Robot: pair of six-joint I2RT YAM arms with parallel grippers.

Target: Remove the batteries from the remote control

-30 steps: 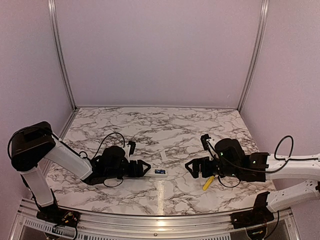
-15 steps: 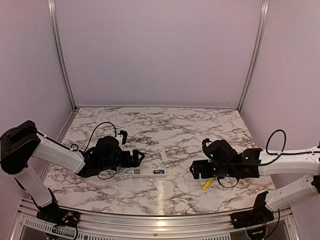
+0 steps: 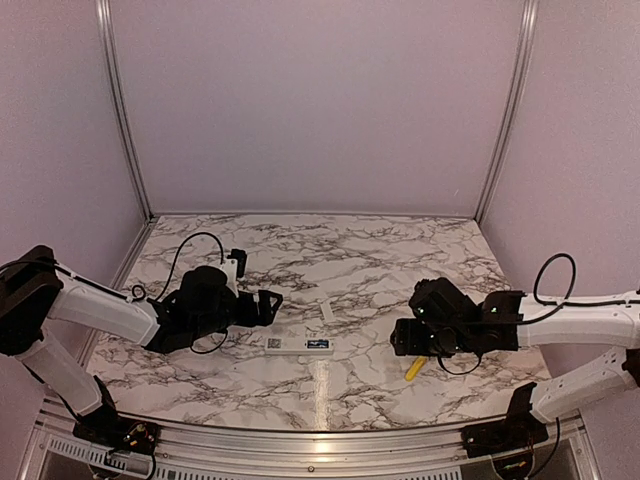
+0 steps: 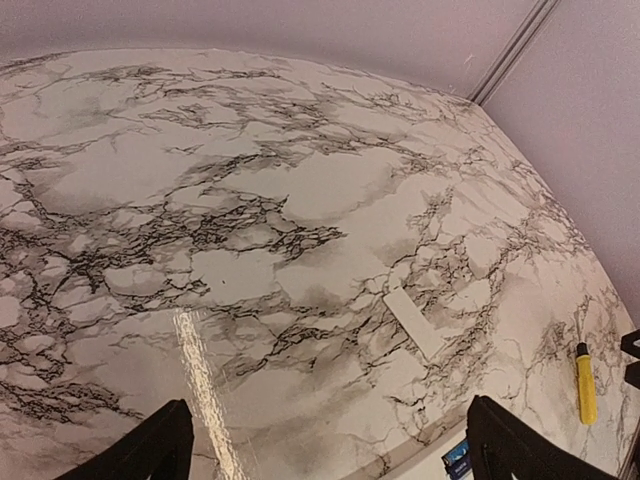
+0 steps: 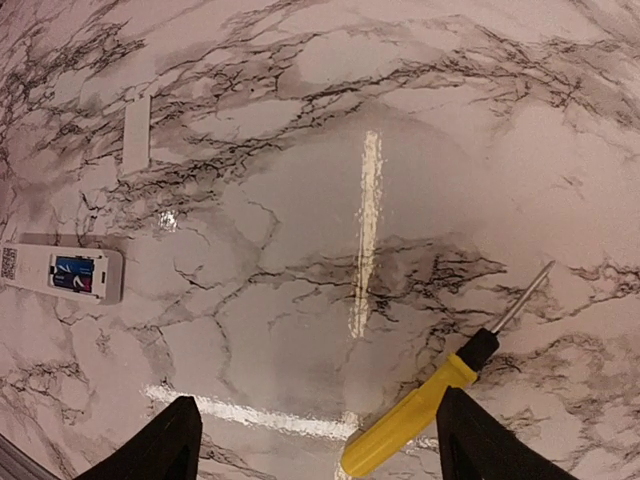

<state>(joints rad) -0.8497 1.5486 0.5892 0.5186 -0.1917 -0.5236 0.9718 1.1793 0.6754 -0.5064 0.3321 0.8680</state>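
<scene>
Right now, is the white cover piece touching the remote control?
Apart. The right wrist view shows a gap between the white cover piece and the remote control.

Even, diffuse overhead light; lavender cast on the walls [image 3: 320,100]. The glossy marble counter [image 3: 400,260] carries a narrow vertical glare streak near its front, repeated in both wrist views. Shadows soft and faint. Wrist views bow strongly at the edges; the top view is slightly soft and grainy.
</scene>
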